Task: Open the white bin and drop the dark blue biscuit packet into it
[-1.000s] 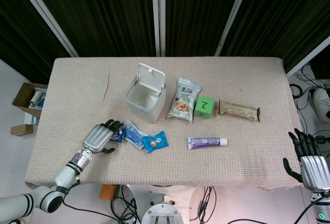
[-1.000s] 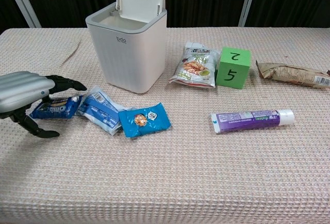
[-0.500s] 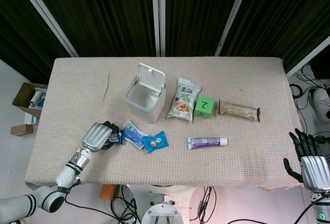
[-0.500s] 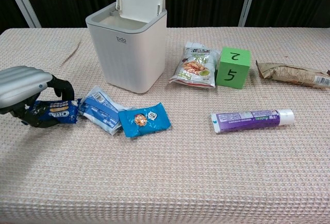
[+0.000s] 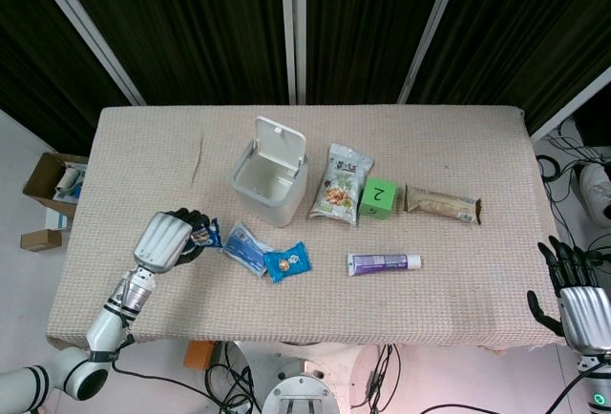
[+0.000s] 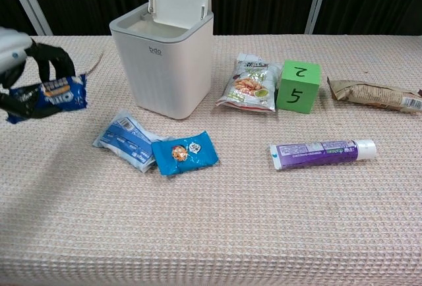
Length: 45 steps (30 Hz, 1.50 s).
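The white bin [image 5: 270,183] [image 6: 163,62] stands at mid-table with its lid flipped up and its inside showing. My left hand [image 5: 167,239] [image 6: 26,75] holds the dark blue biscuit packet [image 6: 58,92] [image 5: 202,234] lifted off the cloth, left of the bin and in front of it. My right hand [image 5: 576,301] hangs off the table's front right corner with fingers spread and nothing in them.
A light blue packet [image 6: 125,140] and a blue cookie packet [image 6: 185,153] lie in front of the bin. A snack bag [image 6: 250,83], a green cube [image 6: 299,86], a brown wrapper [image 6: 374,95] and a purple tube [image 6: 322,149] lie to the right.
My left hand has closed on the dark blue packet and raised it off the table, moving up and slightly left. The right hand has stayed where it was.
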{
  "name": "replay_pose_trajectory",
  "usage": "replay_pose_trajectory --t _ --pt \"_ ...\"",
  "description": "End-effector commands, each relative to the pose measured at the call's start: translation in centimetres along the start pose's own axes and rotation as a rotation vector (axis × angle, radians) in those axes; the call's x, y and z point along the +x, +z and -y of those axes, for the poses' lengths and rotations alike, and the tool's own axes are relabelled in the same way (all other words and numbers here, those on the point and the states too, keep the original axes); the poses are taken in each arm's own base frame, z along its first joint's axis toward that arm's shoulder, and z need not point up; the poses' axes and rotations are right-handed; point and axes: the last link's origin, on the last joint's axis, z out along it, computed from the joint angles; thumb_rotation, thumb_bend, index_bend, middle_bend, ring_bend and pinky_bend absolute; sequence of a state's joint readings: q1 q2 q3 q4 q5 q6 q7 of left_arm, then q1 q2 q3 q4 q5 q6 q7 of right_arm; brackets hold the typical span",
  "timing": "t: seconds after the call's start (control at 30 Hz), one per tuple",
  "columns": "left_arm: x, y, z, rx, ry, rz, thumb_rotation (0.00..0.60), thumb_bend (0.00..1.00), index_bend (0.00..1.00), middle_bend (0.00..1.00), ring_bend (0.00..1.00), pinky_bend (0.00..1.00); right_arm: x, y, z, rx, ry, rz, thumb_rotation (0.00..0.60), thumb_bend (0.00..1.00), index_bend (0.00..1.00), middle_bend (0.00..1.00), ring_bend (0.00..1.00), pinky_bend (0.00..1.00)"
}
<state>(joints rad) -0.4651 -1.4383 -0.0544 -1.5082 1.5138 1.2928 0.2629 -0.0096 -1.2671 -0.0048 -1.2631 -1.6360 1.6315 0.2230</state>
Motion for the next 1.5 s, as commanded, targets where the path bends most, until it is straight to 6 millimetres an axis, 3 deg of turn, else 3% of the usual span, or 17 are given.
replay_pose_trajectory --t 0.03,0.17,0.27,0.53,0.8,0.87,0.9,0.97,1.0,1.07,1.2,1.3,1.33,1.5 --pt "5.5 1.0 -0.3 0.009 0.013 -0.136 0.600 0.38 0.63 0.61 0.51 0.76 0.1 0.1 0.1 0.003 0.005 -0.008 0.600 0.37 0.00 0.00 0.00 0.00" --pt "8.8 3.0 -2.8 -0.066 0.022 -0.184 0.600 0.38 0.64 0.61 0.52 0.78 0.1 0.1 -0.1 -0.005 0.012 -0.013 0.600 0.37 0.00 0.00 0.00 0.00" --pt "10.1 5.4 -5.0 -0.113 0.044 -0.194 0.600 0.38 0.64 0.61 0.52 0.78 0.1 0.0 -0.1 -0.010 0.016 -0.013 0.600 0.37 0.00 0.00 0.00 0.00" --pt "10.2 12.2 -9.2 -0.137 0.061 -0.134 0.600 0.38 0.62 0.61 0.52 0.78 0.3 0.0 -0.3 -0.022 0.024 -0.016 0.600 0.37 0.00 0.00 0.00 0.00" --pt "9.1 15.0 -11.1 -0.115 0.048 -0.127 0.600 0.38 0.52 0.55 0.48 0.74 0.6 0.1 -1.0 -0.030 0.037 -0.020 0.600 0.37 0.00 0.00 0.00 0.00" --pt "8.5 15.2 -11.3 -0.115 0.055 -0.105 0.600 0.36 0.45 0.50 0.44 0.72 0.6 0.0 -1.2 -0.034 0.045 -0.024 0.600 0.37 0.00 0.00 0.00 0.00" --pt "8.0 15.2 -11.3 -0.116 0.062 -0.077 0.600 0.33 0.35 0.43 0.39 0.68 0.7 0.0 -1.3 -0.037 0.048 -0.027 0.600 0.37 0.00 0.00 0.00 0.00" --pt "7.5 15.1 -11.1 -0.104 0.063 -0.040 0.600 0.24 0.09 0.21 0.23 0.57 0.7 -0.1 -1.6 -0.042 0.050 -0.029 0.600 0.36 0.00 0.00 0.00 0.00" --pt "7.5 15.1 -11.2 -0.099 0.058 -0.043 0.600 0.22 0.02 0.11 0.16 0.50 0.8 -0.1 -1.7 -0.044 0.052 -0.030 0.600 0.36 0.00 0.00 0.00 0.00" --pt "7.6 15.1 -10.9 -0.088 0.071 -0.067 0.591 0.18 0.00 0.01 0.06 0.36 0.8 -0.1 -1.8 -0.045 0.057 -0.033 0.600 0.36 0.00 0.00 0.00 0.00" --pt "8.1 14.4 -9.8 -0.061 0.111 -0.061 0.556 0.16 0.00 0.00 0.04 0.29 0.8 -0.1 -2.1 -0.046 0.061 -0.035 0.600 0.36 0.00 0.00 0.00 0.00" --pt "9.0 12.0 -8.7 -0.039 0.168 -0.052 0.547 0.16 0.00 0.00 0.04 0.28 0.7 -0.2 -2.2 -0.046 0.068 -0.036 0.600 0.36 0.00 0.00 0.00 0.00" --pt "9.3 10.7 -8.4 -0.034 0.185 -0.050 0.526 0.16 0.00 0.00 0.04 0.27 0.7 -0.2 -2.2 -0.045 0.069 -0.037 0.600 0.36 0.00 0.00 0.00 0.00" --pt "9.4 0.3 -5.1 0.043 0.176 -0.037 0.427 0.11 0.00 0.00 0.04 0.25 0.4 -0.3 -2.2 -0.036 0.065 -0.038 0.600 0.36 0.00 0.00 0.00 0.00"
